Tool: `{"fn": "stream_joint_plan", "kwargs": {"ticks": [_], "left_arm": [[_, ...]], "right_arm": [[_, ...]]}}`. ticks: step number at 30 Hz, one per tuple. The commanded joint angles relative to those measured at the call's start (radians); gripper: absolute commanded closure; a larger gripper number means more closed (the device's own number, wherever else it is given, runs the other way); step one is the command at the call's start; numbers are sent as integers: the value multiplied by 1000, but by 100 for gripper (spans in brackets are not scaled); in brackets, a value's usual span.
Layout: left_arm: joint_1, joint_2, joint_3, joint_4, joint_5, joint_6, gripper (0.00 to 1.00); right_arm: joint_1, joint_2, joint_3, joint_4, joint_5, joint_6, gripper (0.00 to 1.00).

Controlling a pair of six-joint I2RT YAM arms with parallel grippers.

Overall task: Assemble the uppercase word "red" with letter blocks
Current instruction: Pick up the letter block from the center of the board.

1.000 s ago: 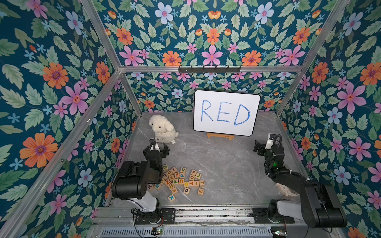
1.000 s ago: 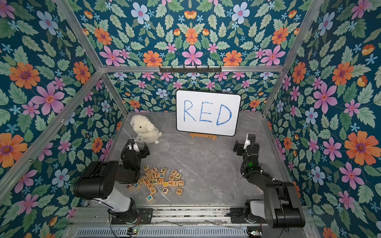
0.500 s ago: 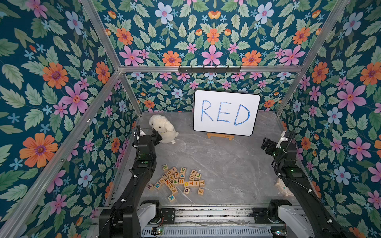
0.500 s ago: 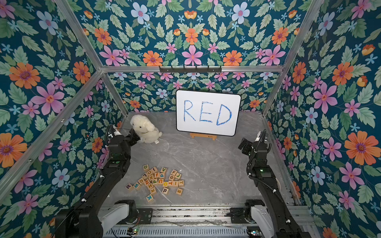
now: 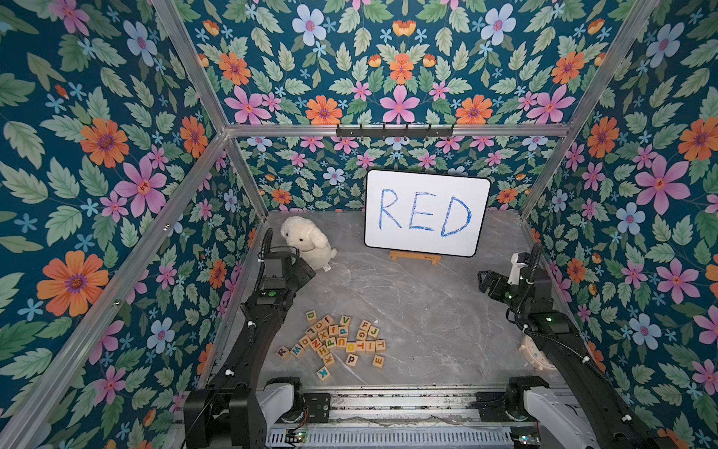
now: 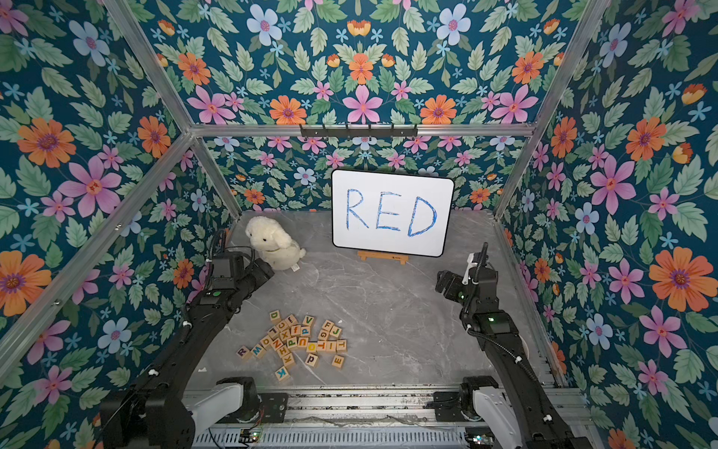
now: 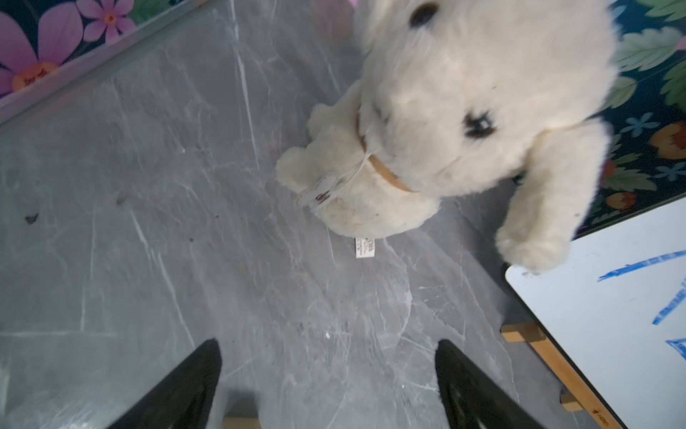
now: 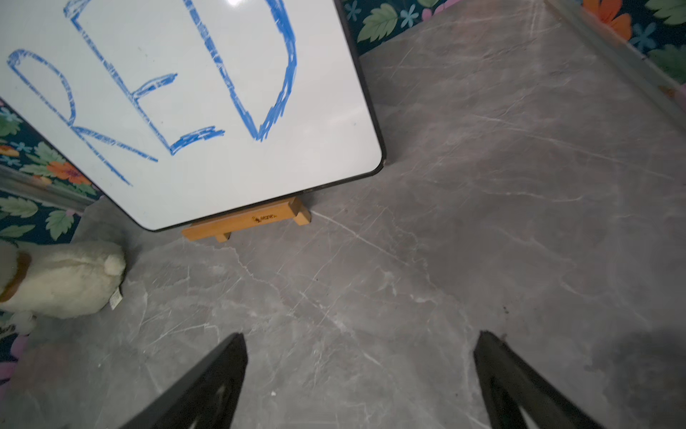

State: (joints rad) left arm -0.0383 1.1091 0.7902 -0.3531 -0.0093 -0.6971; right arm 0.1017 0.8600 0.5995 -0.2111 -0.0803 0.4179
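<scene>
Fingers on both arms gape wide and carry nothing: the left fingers (image 7: 185,386) hang over bare table (image 7: 148,223) near the toy dog (image 7: 445,93), and the right fingers (image 8: 208,382) hang over bare table facing the whiteboard (image 8: 315,148). Nearest the front edge lies one loose pile of letter blocks (image 5: 334,342), about two dozen, too crowded to count exactly. Its R block (image 5: 282,352), E block (image 5: 378,361) and D block (image 5: 311,317), one of each, sit at separate edges of the pile. I judge nothing is assembled: all three picks and the lining-up remain. Farther back sit the one toy dog and the one whiteboard.
</scene>
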Motion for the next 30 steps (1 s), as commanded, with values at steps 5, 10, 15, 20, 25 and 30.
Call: {"fn": "stream_joint_plan", "kwargs": {"ticks": [5, 10, 15, 20, 25, 30], "left_arm": [[1, -33, -14, -262, 4, -81, 9], [0, -84, -84, -308, 29, -157, 9], [1, -121, -149, -333, 34, -220, 13], [2, -127, -169, -366, -11, -242, 13], [2, -104, -176, -362, 13, -262, 9], [3, -121, -186, -370, 18, -273, 8]], "right_arm": [[133, 69, -38, 96, -11, -15, 5], [255, 147, -67, 215, 36, -65, 5], [357, 208, -70, 270, 70, -140, 5], [385, 249, -94, 330, 14, -185, 5], [388, 289, -161, 448, 8, -192, 5], [392, 339, -180, 538, -15, -177, 5]]}}
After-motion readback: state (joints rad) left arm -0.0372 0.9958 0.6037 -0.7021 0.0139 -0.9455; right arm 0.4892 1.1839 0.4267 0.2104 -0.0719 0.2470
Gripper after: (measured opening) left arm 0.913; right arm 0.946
